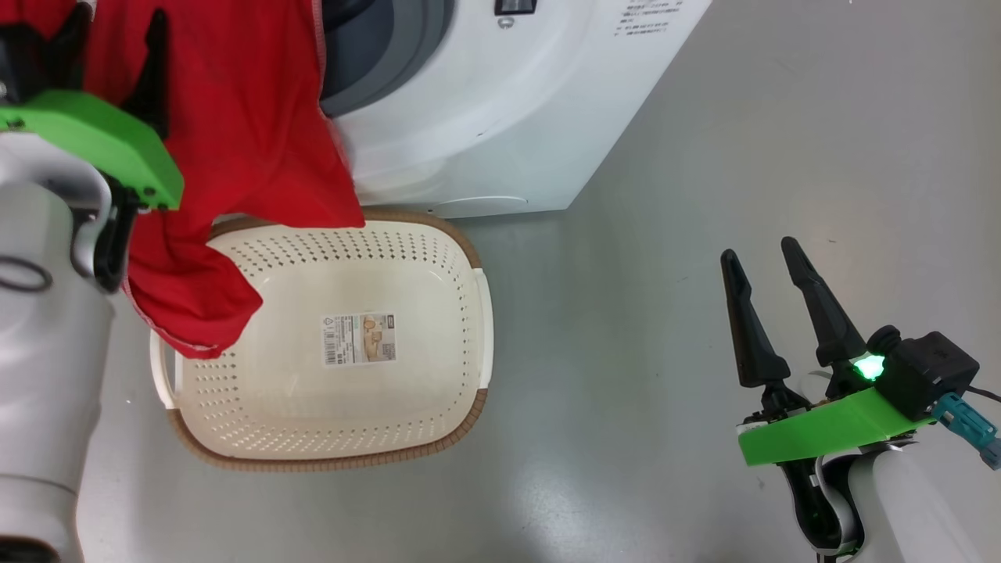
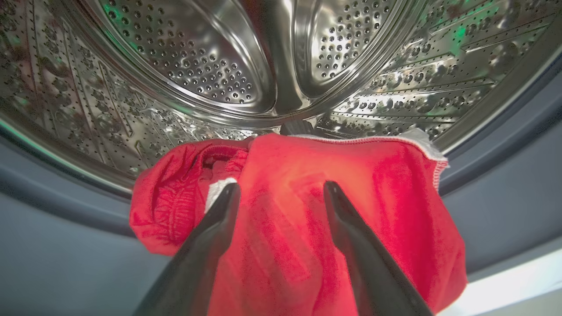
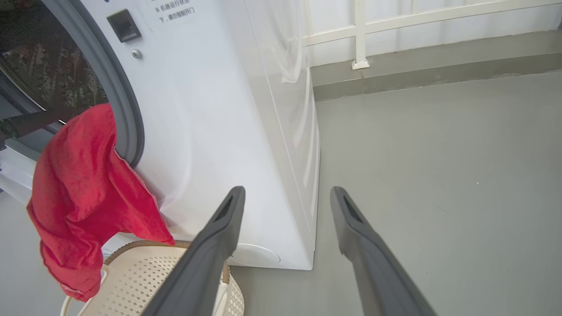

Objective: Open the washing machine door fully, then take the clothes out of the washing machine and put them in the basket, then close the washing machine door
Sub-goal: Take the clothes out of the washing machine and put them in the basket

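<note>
Bright red fabric garment (image 1: 250,133) spills from the white front-loading washing machine (image 1: 500,117).
Your left gripper (image 2: 281,188) stands spread against it, seemingly clamping nothing; it's soft and light, so pinch a thick fold. Cream perforated plastic basket (image 1: 328,463) sits beneath; right gripper (image 1: 758,250) gapes, empty.

Red cloth clothes (image 2: 285,210), shiny steel drum (image 2: 197,66), perf. plastic basket (image 1: 328,250).
</note>
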`<state>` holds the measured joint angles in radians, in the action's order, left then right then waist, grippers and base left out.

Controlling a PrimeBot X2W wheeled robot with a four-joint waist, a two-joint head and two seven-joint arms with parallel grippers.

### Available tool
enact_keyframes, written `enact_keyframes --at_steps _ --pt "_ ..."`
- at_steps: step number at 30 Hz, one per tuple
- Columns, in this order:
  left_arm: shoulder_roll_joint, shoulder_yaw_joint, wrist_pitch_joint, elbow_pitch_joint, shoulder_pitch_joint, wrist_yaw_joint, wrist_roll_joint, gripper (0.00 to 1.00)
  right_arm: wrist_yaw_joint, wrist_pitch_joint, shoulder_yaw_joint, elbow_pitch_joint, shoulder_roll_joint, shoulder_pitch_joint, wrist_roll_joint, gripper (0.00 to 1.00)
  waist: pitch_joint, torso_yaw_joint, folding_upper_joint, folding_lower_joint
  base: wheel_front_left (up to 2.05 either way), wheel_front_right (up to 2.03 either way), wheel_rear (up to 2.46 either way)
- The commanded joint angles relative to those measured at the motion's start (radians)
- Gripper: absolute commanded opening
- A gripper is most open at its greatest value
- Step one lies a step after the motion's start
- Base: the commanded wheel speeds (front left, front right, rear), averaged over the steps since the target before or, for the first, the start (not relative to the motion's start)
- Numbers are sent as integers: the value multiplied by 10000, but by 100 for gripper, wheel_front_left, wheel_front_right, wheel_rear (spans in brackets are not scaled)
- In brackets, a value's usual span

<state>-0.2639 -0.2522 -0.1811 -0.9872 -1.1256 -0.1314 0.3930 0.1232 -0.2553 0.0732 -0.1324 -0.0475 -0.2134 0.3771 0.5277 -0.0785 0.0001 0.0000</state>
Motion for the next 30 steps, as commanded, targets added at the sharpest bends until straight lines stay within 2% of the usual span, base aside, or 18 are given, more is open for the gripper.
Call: enact_keyframes --at_steps 1,12,21,29,30 --pt "-447 29 222 -153 -423 8 163 100 75 -65 227 242 -27 -52 70 100 36 -26 -1 0 0 0 0" --pt "-328 -854 1115 -1369 -1313 8 1104 100 75 -65 453 244 -27 -80 107 100 85 -188 -1 0 0 0 0" --pt "-164 -1858 1414 -1170 -1221 8 1923 100 75 -65 583 266 -27 -62 168 100 91 -365 -1 0 0 0 0" --pt "-458 -2710 1429 -1132 -1218 8 2620 100 75 -65 680 313 -27 -52 246 100 153 -539 -1 0 0 0 0" --pt "-476 -2801 1414 -1134 -1244 8 2691 76 75 -65 677 318 -27 -56 248 100 169 -543 -1 0 0 0 0"
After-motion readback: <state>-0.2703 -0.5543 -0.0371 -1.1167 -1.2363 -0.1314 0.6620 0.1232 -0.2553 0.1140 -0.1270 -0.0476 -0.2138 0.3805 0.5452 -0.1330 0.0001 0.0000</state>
